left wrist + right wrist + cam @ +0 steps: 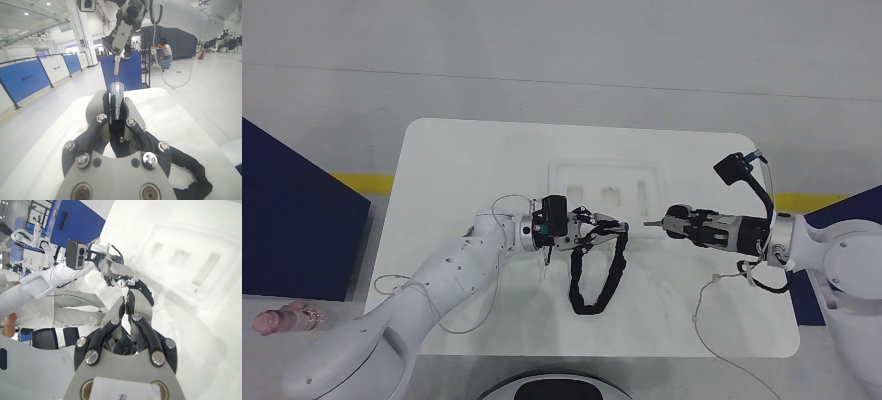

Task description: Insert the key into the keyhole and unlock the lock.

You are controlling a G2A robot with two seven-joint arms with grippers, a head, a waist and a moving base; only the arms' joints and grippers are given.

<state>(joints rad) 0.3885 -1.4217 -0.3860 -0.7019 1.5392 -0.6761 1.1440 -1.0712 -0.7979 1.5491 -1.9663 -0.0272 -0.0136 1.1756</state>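
Left gripper [117, 108] clamped on lock [117, 91] cylinder; right gripper [118, 49] pinches key [116, 65], tip facing lock's keyhole [121, 283], near but apart. Best approach: square blade to slot, advance straight along cylinder axis, turn only once seated.

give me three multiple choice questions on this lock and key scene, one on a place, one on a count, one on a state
1. Where is the key?
A. on the floor
B. in the right gripper, short of the lock
C. fully inside the lock

2. How many recesses does the white tray have?
A. one
B. five
C. three

3. What is the left gripper doing?
A. shut on the lock's metal cylinder
B. open and empty
C. shut on the key

Answers: 1 B, the left wrist view shows a gap between the key's tip and the lock. 2 C, three rectangular recesses sit side by side. 3 A, its fingers clamp the cylinder.
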